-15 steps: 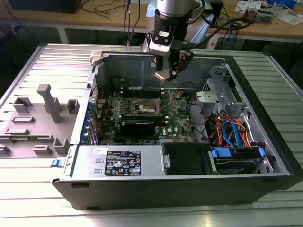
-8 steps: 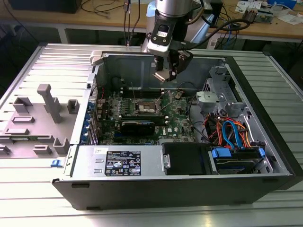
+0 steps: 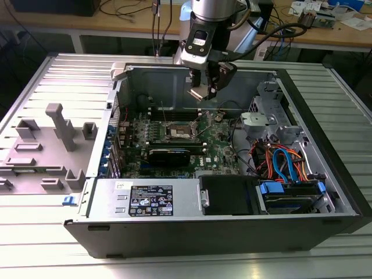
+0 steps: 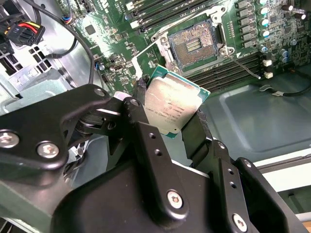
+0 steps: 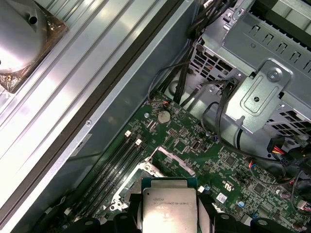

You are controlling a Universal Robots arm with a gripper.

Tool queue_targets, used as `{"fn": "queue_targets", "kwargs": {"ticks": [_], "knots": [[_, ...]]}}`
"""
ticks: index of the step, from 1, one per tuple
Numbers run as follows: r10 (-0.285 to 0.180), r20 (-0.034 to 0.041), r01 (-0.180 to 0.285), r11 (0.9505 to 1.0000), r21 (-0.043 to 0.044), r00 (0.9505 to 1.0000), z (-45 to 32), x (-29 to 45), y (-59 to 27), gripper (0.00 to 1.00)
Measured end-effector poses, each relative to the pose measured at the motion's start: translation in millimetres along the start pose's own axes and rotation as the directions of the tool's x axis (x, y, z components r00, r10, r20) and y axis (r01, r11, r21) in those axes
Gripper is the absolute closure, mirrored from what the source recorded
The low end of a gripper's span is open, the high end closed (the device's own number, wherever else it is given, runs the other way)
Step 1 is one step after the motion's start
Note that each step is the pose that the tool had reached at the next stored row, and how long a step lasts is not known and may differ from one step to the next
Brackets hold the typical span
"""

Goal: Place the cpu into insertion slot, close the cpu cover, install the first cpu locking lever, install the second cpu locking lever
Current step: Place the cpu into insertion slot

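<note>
Claw (image 4: 170,110) with cpu (image 5: 169,206) near insertion slot (image 4: 193,44)

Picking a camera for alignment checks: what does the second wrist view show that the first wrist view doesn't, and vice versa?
Second wrist view gives: the insertion slot, its dark centre exposed, just beyond the chip. First wrist view gives: a coin cell and the metal drive cage. Both: the cpu clamped in the gripper, above the green board, not seated.
</note>
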State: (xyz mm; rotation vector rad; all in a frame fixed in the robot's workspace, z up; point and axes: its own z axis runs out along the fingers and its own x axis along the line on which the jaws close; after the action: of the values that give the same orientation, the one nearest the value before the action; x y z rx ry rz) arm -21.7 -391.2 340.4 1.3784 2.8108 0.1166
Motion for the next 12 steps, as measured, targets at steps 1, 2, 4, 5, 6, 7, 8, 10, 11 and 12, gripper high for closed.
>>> {"fn": "queue_targets", "kwargs": {"ticks": [1,2,4,5,6,7,8,10,11,12], "knots": [[0.0,0.0,0.0,1.0,0.0,1.0,0.0,0.0,0.0,0.46],[0.001,0.0001,-0.001,1.0,0.0,1.0,0.1,0.0,0.0,0.46],[0.006,0.0003,-0.006,1.0,-0.0005,1.0,0.9,0.0,0.0,0.46],[0.02,0.0012,-0.02,0.9998,-0.0003,0.9998,1.6,0.0,-0.1,0.46],[0.032,0.0019,-0.032,0.9995,-0.0005,0.9995,2.2,-0.1,-0.2,0.46],[0.044,0.0027,-0.044,0.9991,-0.0008,0.999,2.8,-0.1,-0.2,0.46],[0.069,0.0043,-0.069,0.9976,-0.0012,0.9976,4.2,-0.1,-0.3,0.46],[0.115,0.0065,-0.115,0.9933,-0.0011,0.9933,6.4,-0.2,-0.4,0.46],[0.136,0.0074,-0.136,0.9907,-0.0009,0.9906,7.3,-0.2,-0.5,0.46],[0.149,0.0079,-0.149,0.9888,-0.0007,0.9887,8.0,-0.2,-0.5,0.46]]}}
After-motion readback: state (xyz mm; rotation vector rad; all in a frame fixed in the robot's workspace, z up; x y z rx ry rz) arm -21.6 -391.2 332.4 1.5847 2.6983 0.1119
